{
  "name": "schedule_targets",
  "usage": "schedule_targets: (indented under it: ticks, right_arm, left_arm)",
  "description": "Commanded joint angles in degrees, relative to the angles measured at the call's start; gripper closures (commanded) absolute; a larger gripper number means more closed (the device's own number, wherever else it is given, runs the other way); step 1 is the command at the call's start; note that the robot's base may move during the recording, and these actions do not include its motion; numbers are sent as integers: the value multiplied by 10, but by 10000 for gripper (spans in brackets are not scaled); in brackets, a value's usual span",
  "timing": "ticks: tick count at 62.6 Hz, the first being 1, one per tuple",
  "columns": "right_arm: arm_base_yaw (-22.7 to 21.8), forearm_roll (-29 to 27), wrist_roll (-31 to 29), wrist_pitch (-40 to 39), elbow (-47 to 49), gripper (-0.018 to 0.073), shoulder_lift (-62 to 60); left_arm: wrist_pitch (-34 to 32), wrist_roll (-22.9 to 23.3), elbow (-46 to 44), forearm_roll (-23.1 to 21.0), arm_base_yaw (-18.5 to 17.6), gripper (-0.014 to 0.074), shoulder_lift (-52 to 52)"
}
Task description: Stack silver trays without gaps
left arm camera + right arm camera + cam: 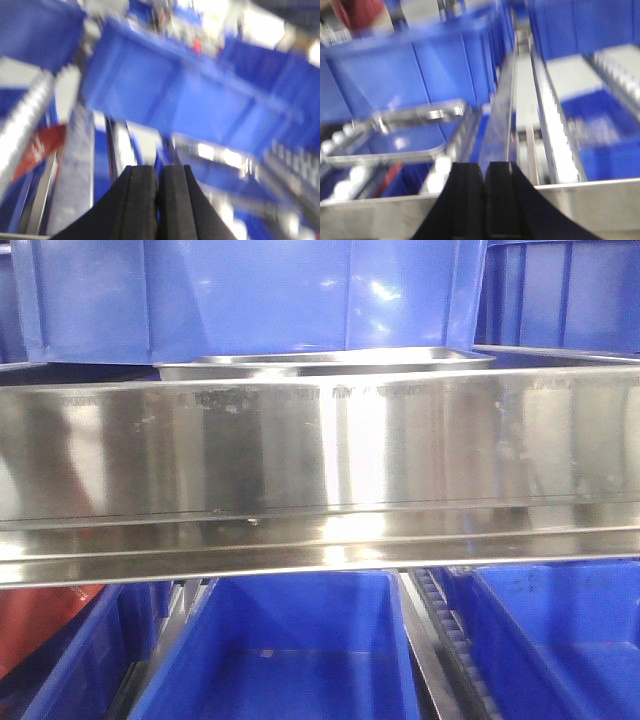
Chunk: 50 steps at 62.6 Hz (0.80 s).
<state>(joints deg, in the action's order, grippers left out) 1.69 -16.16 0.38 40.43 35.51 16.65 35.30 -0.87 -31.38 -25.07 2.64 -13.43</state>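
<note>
A brushed-steel shelf band spans the front view, with an upper blue bin at 12 o'clock, a lower blue bin at 6 o'clock, a neighbouring bin at 4 and a red object at 8.

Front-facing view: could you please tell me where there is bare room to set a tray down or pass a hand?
The middle lower blue bin shows a bare floor between its walls, and so does the right lower blue bin. Up top it is crowded: the silver tray shows only a sliver between the shelf front band and the upper blue bin.
</note>
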Motion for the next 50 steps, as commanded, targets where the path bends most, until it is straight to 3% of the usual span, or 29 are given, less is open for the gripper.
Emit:
schedule_targets:
  ticks: [1,17,26,33,41,50]
  right_arm:
    - [1,-2,-32,8,39,640,56]
    - [27,-36,-66,67,154,640,211]
    - [80,-34,-66,48,186,640,266]
    - [131,-33,-66,48,198,640,299]
    - [198,-5,-65,44,209,640,328]
    - [214,90,53,22,211,640,347]
  left_arm:
    - [41,-99,-28,-28,-7,592,-34]
    - [43,-105,-68,-44,-43,592,-118]
    - [29,-105,-84,-54,-84,592,-177]
    - [47,-137,-124,-53,-132,592,-228]
    - [79,-137,-184,-15,-185,594,-280]
    - [51,-73,-236,45,-197,610,-327]
